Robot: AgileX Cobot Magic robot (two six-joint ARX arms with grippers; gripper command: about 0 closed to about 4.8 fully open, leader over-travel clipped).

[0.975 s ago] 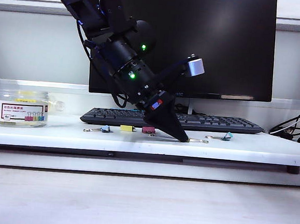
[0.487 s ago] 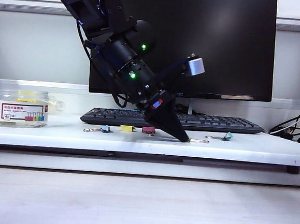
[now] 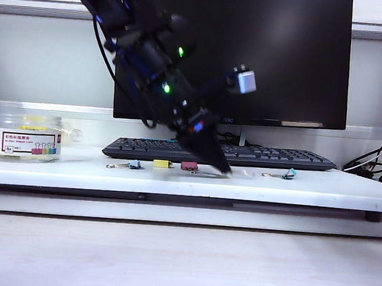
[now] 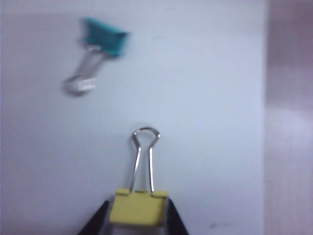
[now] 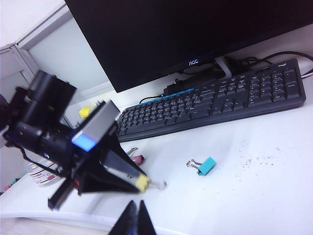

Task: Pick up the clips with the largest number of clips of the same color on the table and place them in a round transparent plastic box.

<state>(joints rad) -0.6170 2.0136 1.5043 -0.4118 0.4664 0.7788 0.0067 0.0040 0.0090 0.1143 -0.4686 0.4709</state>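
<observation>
- Viewing from the exterior camera: the left claw (image 3: 221,166) has lifted slightly off the bench (image 3: 320,189) compared with a second ago, when its tip rested on the surface; the arm is now blurred with motion. The jar (image 3: 23,138) stands at the far left, well apart. One yellow clip (image 3: 162,163) lies beside a pink clip (image 3: 189,165), with a blue clip (image 3: 134,164) to their left and a teal clip (image 3: 289,173) to the right.
- Viewing from the left wrist: the left claw (image 4: 139,223) is clenched on a yellow clip's body (image 4: 139,207), wire handles pointing away. The teal clip (image 4: 104,38) lies beyond, untouched.
- Viewing from the right wrist: the right claw (image 5: 136,218) has its fingers pressed together, grasping nothing, parked clear of the work. The left claw (image 5: 142,183) carries the yellow clip just above the bench.
- Progress, as judged: one clip grasped, not yet delivered; carry and drop remain, then the other yellow clip.
</observation>
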